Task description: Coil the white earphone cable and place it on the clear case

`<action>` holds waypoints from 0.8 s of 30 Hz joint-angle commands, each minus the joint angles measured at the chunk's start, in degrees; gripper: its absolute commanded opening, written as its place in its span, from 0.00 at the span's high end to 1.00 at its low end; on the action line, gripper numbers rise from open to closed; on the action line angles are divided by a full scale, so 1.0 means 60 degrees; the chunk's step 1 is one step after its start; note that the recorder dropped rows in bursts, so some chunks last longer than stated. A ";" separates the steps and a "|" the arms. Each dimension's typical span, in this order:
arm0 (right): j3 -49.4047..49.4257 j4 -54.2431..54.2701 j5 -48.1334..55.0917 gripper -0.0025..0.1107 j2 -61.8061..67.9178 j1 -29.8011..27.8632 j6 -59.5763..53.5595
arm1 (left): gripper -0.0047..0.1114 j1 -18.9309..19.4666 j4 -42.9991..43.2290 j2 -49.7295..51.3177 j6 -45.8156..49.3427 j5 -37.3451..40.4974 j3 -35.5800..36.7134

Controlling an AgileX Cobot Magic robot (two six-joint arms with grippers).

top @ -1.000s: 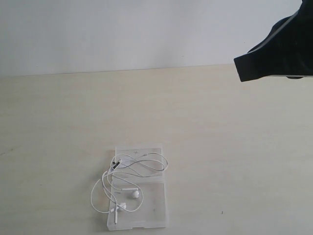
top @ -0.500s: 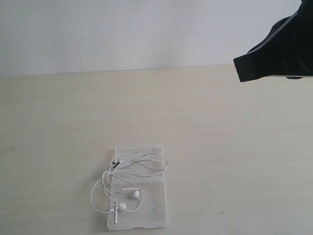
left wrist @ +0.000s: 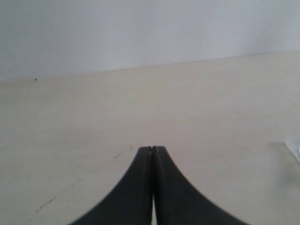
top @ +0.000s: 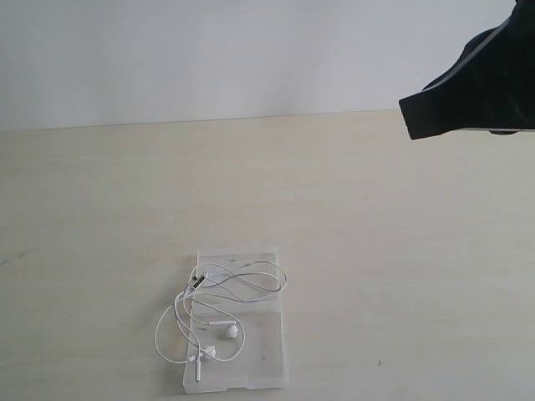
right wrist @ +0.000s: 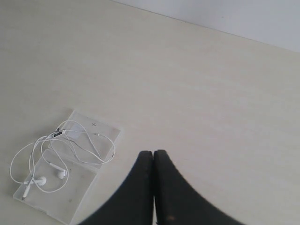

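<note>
White earphone cable (top: 219, 313) lies in loose loops on the clear case (top: 266, 355); both claws are shut and empty, well apart from it.

The cable sits mostly on the case, low in the exterior view. One loop spills over the case's left side onto the surface (top: 376, 209), and the two earbuds (top: 230, 331) are on the near half. My read is that the cable is very light, limp, thin and a bit springy, so the loops could spread or slide on the smooth plastic. A pinch on a single bare strand may slip. Better to take it where several strands cross mid-case, or at the earbud bulk. The case looks light and slick and may skid if the cable drags. Left claw (left wrist: 152, 150) is closed on nothing over bare surface. Right claw (right wrist: 153, 152) is closed and empty, held high, off to the case's right.
</note>
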 commanded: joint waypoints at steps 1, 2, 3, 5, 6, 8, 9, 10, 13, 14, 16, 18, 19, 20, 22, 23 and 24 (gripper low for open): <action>0.0049 -0.0073 -0.0108 0.98 -0.0025 -0.0022 0.0001 | 0.96 0.0018 0.0073 -0.0058 -0.0857 0.0160 0.0022; 0.0049 -0.0073 -0.0108 0.98 -0.0025 -0.0022 0.0001 | 0.96 0.0018 0.0185 -0.0058 -0.1241 0.0205 0.0022; 0.0049 -0.0073 -0.0108 0.98 -0.0025 -0.0022 0.0001 | 0.96 0.0018 0.0360 -0.0058 -0.1739 0.0255 0.0022; 0.0049 -0.0073 -0.0108 0.98 -0.0025 -0.0022 0.0001 | 0.96 0.0018 0.0826 -0.0058 -0.2751 0.0381 0.0022; 0.0049 -0.0073 -0.0108 0.98 -0.0025 -0.0022 0.0001 | 0.96 0.0018 0.0996 -0.0058 -0.3183 0.0403 0.0022; 0.0049 -0.0073 -0.0108 0.98 -0.0025 -0.0022 0.0001 | 0.96 0.0018 0.0998 -0.0058 -0.3530 0.0403 0.0022; 0.0049 -0.0073 -0.0108 0.98 -0.0025 -0.0022 0.0001 | 0.96 0.0018 0.0998 -0.0058 -0.3567 0.0403 0.0022; 0.0049 -0.0073 -0.0108 0.98 -0.0025 -0.0022 0.0001 | 0.96 0.0018 0.1079 -0.0058 -0.3625 0.0403 0.0022; 0.0049 -0.0073 -0.0108 0.98 -0.0025 -0.0022 0.0001 | 0.96 0.0018 0.1257 -0.0058 -0.3625 0.0403 0.0022; 0.0049 -0.0073 -0.0108 0.98 -0.0025 -0.0022 0.0001 | 0.96 0.0018 0.1257 -0.0058 -0.3625 0.0403 0.0022; 0.0049 -0.0073 -0.0108 0.98 -0.0025 -0.0022 0.0001 | 0.96 0.0018 0.1257 -0.0058 -0.3625 0.0403 0.0022; 0.0049 -0.0073 -0.0108 0.98 -0.0025 -0.0022 0.0001 | 0.96 0.0018 0.1257 -0.0058 -0.3625 0.0403 0.0022; 0.0049 -0.0073 -0.0108 0.98 -0.0025 -0.0022 0.0001 | 0.96 0.0018 0.1257 -0.0058 -0.3625 0.0403 0.0022; 0.0049 -0.0073 -0.0108 0.98 -0.0025 -0.0022 0.0001 | 0.96 0.0018 0.1258 -0.0058 -0.3568 0.0422 0.0022; 0.0049 -0.0073 -0.0108 0.98 -0.0025 -0.0022 0.0001 | 0.96 0.0018 0.1258 -0.0058 -0.3568 0.0422 0.0022; 0.0049 -0.0073 -0.0108 0.98 -0.0025 -0.0022 0.0001 | 0.96 0.0018 0.1258 -0.0058 -0.3568 0.0422 0.0022; 0.0049 -0.0073 -0.0108 0.98 -0.0025 -0.0022 0.0001 | 0.96 0.0018 0.1258 -0.0058 -0.3568 0.0422 0.0022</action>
